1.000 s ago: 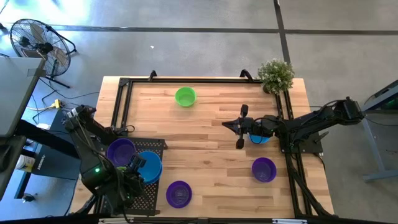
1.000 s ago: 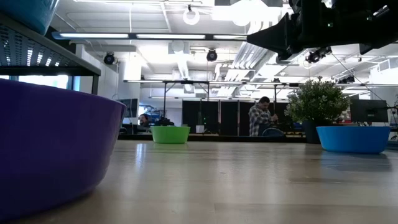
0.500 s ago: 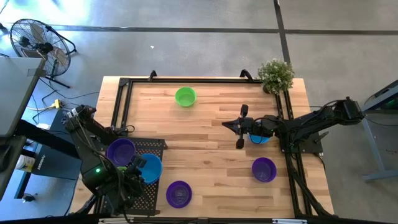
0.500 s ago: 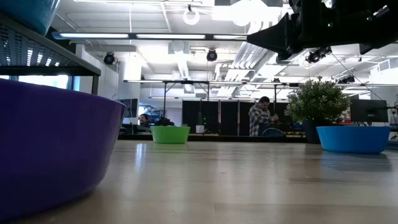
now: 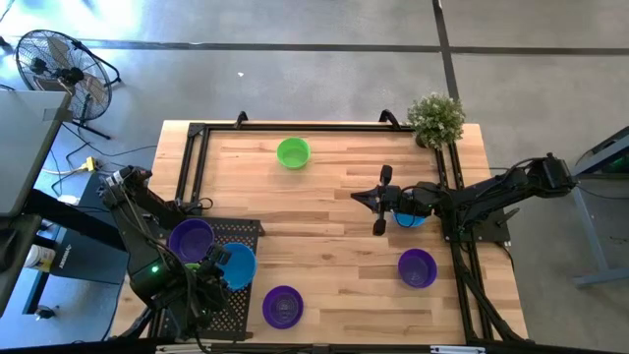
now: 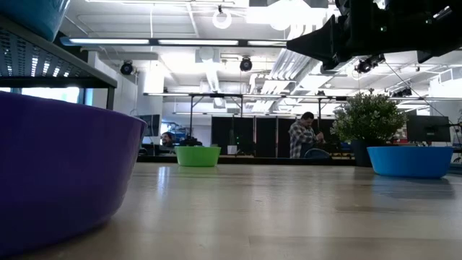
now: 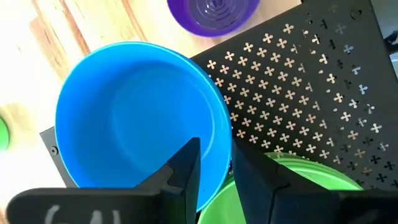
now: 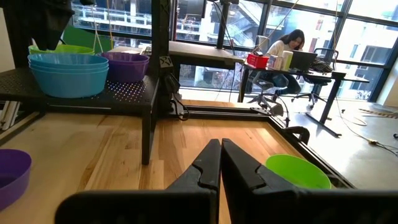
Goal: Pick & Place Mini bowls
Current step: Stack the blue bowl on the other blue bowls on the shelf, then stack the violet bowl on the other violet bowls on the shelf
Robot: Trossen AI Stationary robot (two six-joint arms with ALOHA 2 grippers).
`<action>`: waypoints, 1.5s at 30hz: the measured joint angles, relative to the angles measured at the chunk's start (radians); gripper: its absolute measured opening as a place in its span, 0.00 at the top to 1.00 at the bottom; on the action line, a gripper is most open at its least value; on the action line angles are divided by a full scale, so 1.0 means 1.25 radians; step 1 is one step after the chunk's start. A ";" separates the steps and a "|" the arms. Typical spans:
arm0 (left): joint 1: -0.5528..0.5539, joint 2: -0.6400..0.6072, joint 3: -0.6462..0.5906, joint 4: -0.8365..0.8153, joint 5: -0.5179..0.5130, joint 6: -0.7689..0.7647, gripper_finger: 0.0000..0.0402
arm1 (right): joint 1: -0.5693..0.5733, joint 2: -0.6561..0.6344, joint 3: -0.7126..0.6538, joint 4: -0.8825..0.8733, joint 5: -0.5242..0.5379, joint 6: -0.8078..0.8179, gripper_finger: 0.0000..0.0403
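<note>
Part open around the upright blue bowl's [image 7: 140,118] rim: left end effector [image 7: 214,171].

My table [image 5: 324,197] is pale wood inside a black frame [image 5: 193,147]. Lying on it: green bowl [image 5: 293,152] at 11 o'clock, plant [image 5: 435,119] at 1, blue bowl [image 5: 413,217] at 3, purple bowls [image 5: 418,266] at 5 and 6, perforated rack [image 5: 241,295] at 8.

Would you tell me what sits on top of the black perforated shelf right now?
On the black perforated shelf sit a purple bowl, a blue bowl with the left gripper part open around its rim, and a green bowl, mostly covered.
</note>
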 joint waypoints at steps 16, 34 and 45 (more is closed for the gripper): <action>0.080 -0.067 0.029 0.099 -0.044 0.206 0.80 | 0.000 0.000 0.000 0.000 0.000 0.000 1.00; 0.567 -0.336 -0.539 1.032 0.119 0.704 1.00 | 0.000 0.000 0.000 -0.045 -0.110 0.017 1.00; 0.768 -0.380 -0.797 1.462 0.242 0.661 0.99 | 0.060 -0.022 0.210 -0.560 0.057 0.065 1.00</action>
